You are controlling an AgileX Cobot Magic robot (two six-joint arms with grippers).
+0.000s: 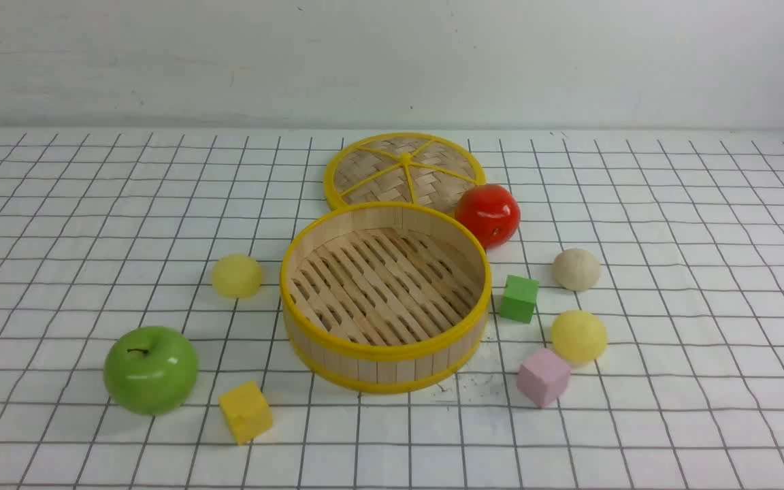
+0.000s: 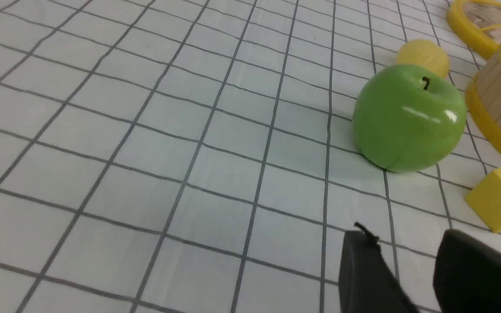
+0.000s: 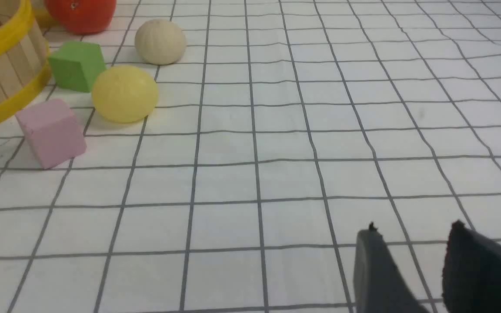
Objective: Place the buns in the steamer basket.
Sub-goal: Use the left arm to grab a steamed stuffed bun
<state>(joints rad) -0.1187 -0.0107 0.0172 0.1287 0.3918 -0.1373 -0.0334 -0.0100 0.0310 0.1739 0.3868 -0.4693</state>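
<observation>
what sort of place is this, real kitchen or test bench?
Probably a lab test bench, not a kitchen: grid-printed cloth, bare white wall, and props like the pink cube and glossy green apple around a steamer basket.

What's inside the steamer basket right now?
The steamer basket shows only a bare slatted floor; the three buns sit outside on the table. Its near wall hides a front strip of floor.
</observation>
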